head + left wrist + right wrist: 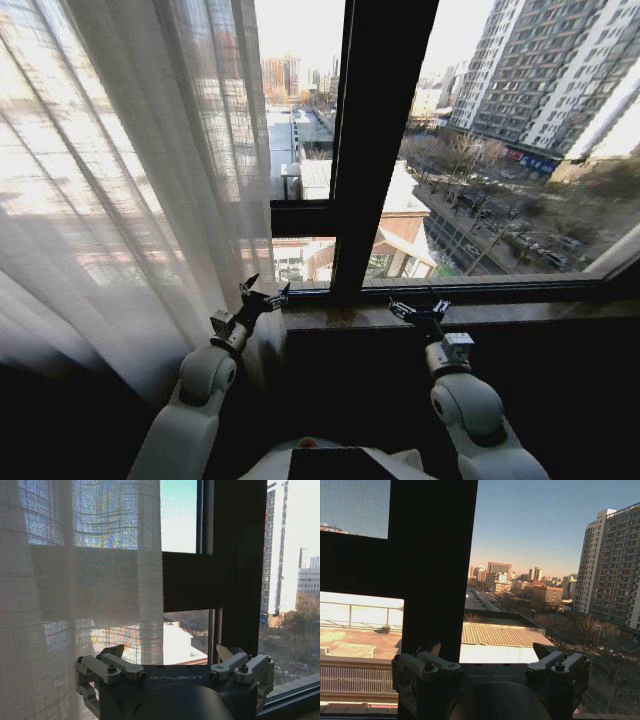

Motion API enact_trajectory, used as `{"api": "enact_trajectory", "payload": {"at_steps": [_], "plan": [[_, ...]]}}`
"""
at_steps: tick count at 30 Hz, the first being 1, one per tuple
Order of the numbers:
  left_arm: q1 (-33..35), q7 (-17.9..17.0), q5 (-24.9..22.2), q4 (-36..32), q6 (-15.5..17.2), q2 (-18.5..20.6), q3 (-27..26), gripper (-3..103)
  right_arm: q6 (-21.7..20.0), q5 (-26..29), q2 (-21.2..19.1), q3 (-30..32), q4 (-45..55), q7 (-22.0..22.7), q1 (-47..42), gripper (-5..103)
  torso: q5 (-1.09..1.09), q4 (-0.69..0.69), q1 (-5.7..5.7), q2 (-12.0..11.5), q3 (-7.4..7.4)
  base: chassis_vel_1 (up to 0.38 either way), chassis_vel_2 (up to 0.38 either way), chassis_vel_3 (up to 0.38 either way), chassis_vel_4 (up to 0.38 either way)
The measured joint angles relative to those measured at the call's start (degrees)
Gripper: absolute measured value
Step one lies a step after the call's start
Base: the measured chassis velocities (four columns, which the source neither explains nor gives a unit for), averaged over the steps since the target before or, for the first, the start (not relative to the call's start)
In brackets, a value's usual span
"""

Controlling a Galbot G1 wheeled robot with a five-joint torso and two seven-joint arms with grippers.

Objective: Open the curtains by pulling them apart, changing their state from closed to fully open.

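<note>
A: Where's the curtain?

B: The sheer white curtain (130,190) hangs on the left side of the window, from the top down past the sill. It's bunched in long folds. You can see bldgs thru it. The rest of the glass is bare. A second panel? Can't tell, I see one only.

A: And the left tool?

B: The left tool (264,298) is up by the window sill (520,312), just beside the curtain's right edge. In the head view its tips point up and twd the glass. In the left wrist view the left tool (170,654) is spread wide, w/ nothing between the fingers (114,652). The curtain (80,600) hangs right in front of one side of it, very near. Touching or not, can't tell.

A: Right tool?

B: The right tool (420,310) is over the sill too, right of the dark window frame bar (375,140). Well apart from the curtain. In the right wrist view the right tool (490,652) is wide as well, holding nothing. It faces the dark bar (432,565) and the city outside.

A: What's outside?

B: A tall apartment block (560,70) on the right, a street w/ cars below, low roofs in the middle.
</note>
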Motion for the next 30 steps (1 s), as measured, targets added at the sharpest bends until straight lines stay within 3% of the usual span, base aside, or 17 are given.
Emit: {"api": "enact_trajectory", "payload": {"at_steps": [10,12,15,19,21,23,24,27,30], "plan": [[-1.04,0.00,-0.40,1.66,-0.13,1.45,-3.93,103,0.12,-0.85,1.13,-1.02,-0.54,0.06,0.35,100,-0.01,0.01,0.00,0.00,0.00,0.000,0.000,0.000,0.000],[-1.21,-0.01,-0.66,1.88,-0.17,1.55,-4.19,100,0.13,-0.93,1.13,-1.10,-0.60,0.06,0.42,100,-0.01,0.00,0.00,0.00,0.00,0.000,0.000,0.000,0.000],[-1.54,0.00,-1.93,2.34,-0.29,1.88,-5.24,84,0.15,-1.01,1.11,-1.27,-0.65,0.08,0.58,100,-0.01,0.00,0.00,0.00,0.00,0.000,0.000,0.000,0.000],[-1.54,0.00,-2.51,2.45,-0.43,2.17,-5.71,79,0.17,-1.01,1.08,-1.31,-0.66,0.09,0.58,100,-0.01,0.01,0.00,0.00,0.00,0.000,0.000,0.000,0.000],[-1.47,0.00,-3.45,2.41,-0.59,2.53,-6.22,62,0.20,-1.01,0.98,-1.32,-0.66,0.11,0.57,100,-0.01,0.00,0.00,0.00,0.00,0.000,0.000,0.000,0.000],[-1.42,0.00,-3.64,2.32,-0.67,2.62,-6.34,62,0.22,-1.01,0.92,-1.31,-0.66,0.12,0.57,100,-0.01,0.00,0.00,0.00,0.00,0.000,0.000,0.000,0.000],[-1.27,0.00,-4.06,2.15,-0.80,2.81,-6.56,51,0.24,-1.01,0.75,-1.26,-0.66,0.14,0.56,100,-0.01,0.00,0.00,0.00,0.00,0.000,0.000,0.000,0.000],[-1.08,0.00,-4.62,1.85,-0.90,2.93,-6.80,46,0.25,-1.01,0.53,-1.19,-0.67,0.17,0.57,100,-0.01,0.00,0.00,0.00,0.00,0.000,0.000,0.000,0.000],[-0.45,0.00,-5.24,1.26,-0.98,3.15,-7.42,30,0.28,-0.93,0.29,-1.16,-0.73,0.24,0.86,100,-0.01,0.00,0.00,0.00,0.00,0.000,0.000,0.000,0.000]]}}
